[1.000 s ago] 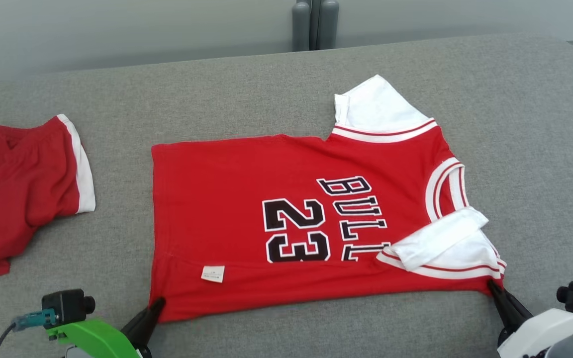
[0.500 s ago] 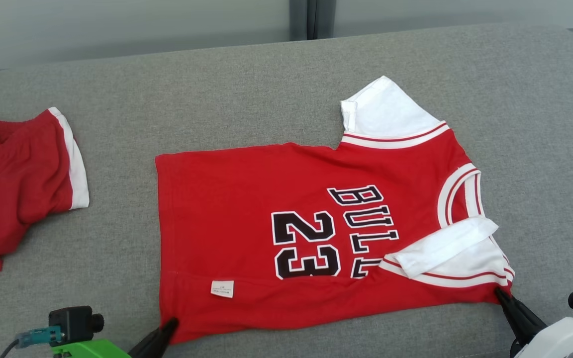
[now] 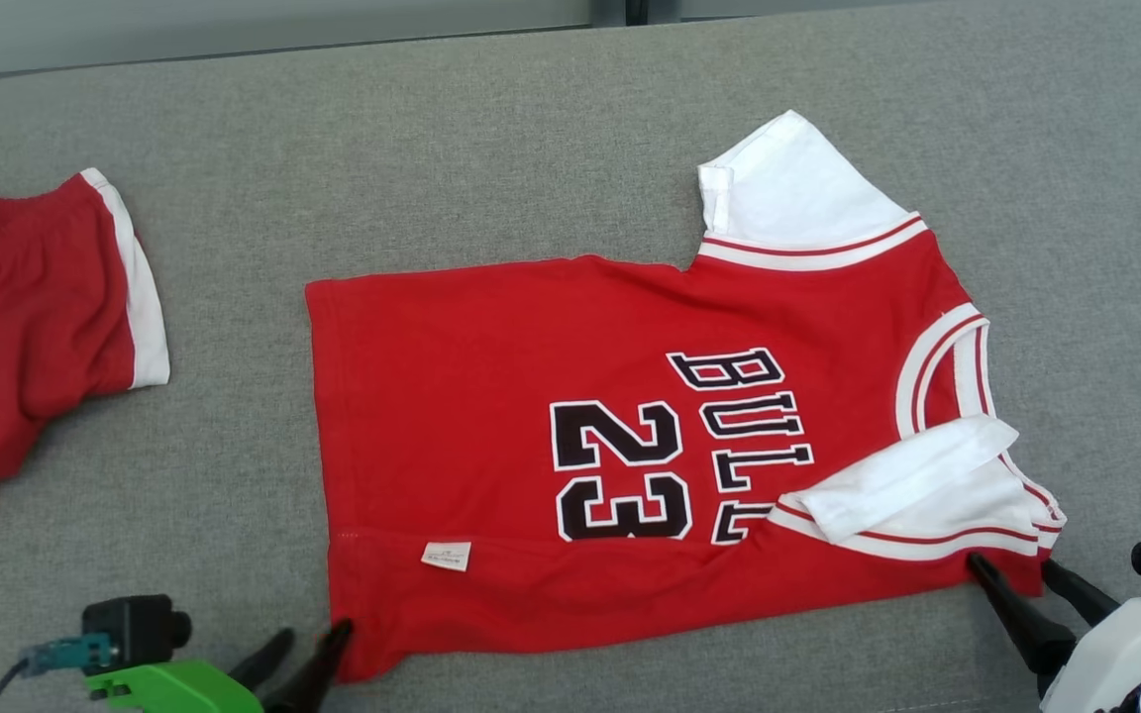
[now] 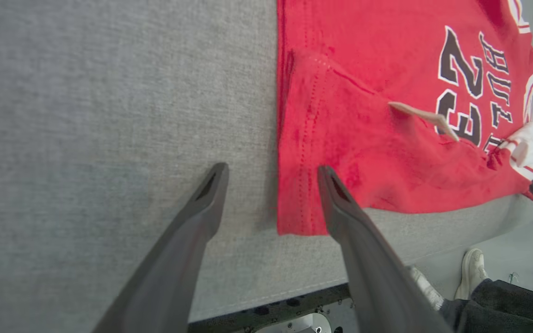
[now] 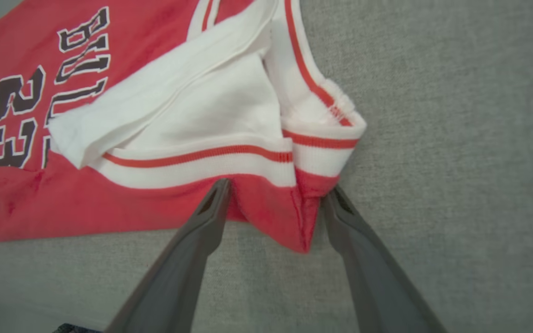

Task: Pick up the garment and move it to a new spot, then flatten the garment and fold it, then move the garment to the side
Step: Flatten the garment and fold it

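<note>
- The red shirt (image 3: pixel 630 436) lies spread out in the middle of the grey padded surface (image 3: pixel 531 119), with its bottom hem toward the robot's left and its neck toward the right.
- The print "23" and "BULLS" faces up and reads sideways in the head view.
- The near sleeve (image 3: pixel 912 475) is white and is folded back onto the red cloth; the far sleeve (image 3: pixel 798 193) lies flat and points away from the robot.
- A small white label (image 3: pixel 446 556) lies on the red cloth near the hem.
- The left gripper (image 3: pixel 314 630) is at the near hem corner with its fingers apart. In the left wrist view one finger is over the red cloth and the other over the bare grey surface, and the corner lies flat between them, not pinched.
- The right gripper (image 3: pixel 1011 563) is at the near corner under the folded sleeve, also with fingers apart. The cloth there is a little bunched up between the two tips, which stand at either side of it.
- Red shorts (image 3: pixel 26 327) with a white band lie at the far left, well apart from the shirt.
- A person's shoe (image 4: pixel 472 273) shows on the floor beyond the surface edge.
</note>
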Robot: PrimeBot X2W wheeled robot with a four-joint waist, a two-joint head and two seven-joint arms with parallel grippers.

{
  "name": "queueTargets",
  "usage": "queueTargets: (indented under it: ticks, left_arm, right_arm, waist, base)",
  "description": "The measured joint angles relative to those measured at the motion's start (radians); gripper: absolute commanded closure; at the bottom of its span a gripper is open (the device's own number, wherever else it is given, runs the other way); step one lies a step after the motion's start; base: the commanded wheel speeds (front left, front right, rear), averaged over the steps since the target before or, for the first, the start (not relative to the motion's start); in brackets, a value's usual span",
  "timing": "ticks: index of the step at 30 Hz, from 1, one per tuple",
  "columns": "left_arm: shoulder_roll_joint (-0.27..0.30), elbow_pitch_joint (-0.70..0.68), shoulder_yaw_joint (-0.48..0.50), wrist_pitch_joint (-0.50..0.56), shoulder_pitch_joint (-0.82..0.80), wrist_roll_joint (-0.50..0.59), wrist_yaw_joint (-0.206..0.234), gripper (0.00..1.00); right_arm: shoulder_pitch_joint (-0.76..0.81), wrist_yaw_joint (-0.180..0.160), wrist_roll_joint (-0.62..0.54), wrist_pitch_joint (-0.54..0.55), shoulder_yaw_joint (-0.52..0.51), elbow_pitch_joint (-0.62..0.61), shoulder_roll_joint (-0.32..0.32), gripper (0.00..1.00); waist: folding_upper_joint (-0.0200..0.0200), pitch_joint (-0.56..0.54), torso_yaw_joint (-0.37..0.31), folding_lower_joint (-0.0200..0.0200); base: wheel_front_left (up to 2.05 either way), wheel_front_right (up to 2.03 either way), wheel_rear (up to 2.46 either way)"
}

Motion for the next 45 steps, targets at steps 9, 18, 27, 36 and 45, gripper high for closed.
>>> queueTargets:
  ticks: [9, 18, 27, 36, 45]
  left_arm:
    - [0.140, -0.109, 0.069, -0.008, -0.103, 0.133, 0.031, 0.00]
    - [0.112, -0.073, -0.002, 0.036, -0.459, 0.161, 0.023, 0.00]
    - [0.033, 0.142, -0.065, 0.086, -0.686, 0.156, 0.028, 0.00]
    - [-0.013, 0.293, -0.077, 0.070, -0.771, 0.137, -0.001, 0.00]
    - [-0.095, 0.352, -0.145, 0.071, -0.823, 0.078, -0.086, 0.00]
  right_arm:
    - [-0.070, -0.018, -0.016, 0.061, -0.090, -0.188, -0.136, 0.00]
    - [-0.499, -0.072, -0.079, 0.126, -0.110, -0.214, -0.171, 0.00]
    - [-0.765, -0.114, -0.133, 0.192, -0.034, -0.076, -0.127, 0.00]
    - [-0.856, -0.113, -0.157, 0.196, 0.035, 0.078, -0.072, 0.00]
    - [-0.910, -0.106, -0.188, 0.194, 0.061, 0.204, -0.052, 0.00]
  waist:
    - [0.0000, 0.048, 0.002, 0.0000]
    - [0.0000, 0.141, 0.015, 0.0001]
    - [0.0000, 0.256, 0.038, 0.0003]
    - [0.0000, 0.291, 0.083, 0.0002]
    - [0.0000, 0.282, 0.115, 0.0001]
  base:
    - [0.00, 0.00, 0.00]
    - [0.00, 0.00, 0.00]
    - [0.00, 0.00, 0.00]
    - [0.00, 0.00, 0.00]
    - [0.00, 0.00, 0.00]
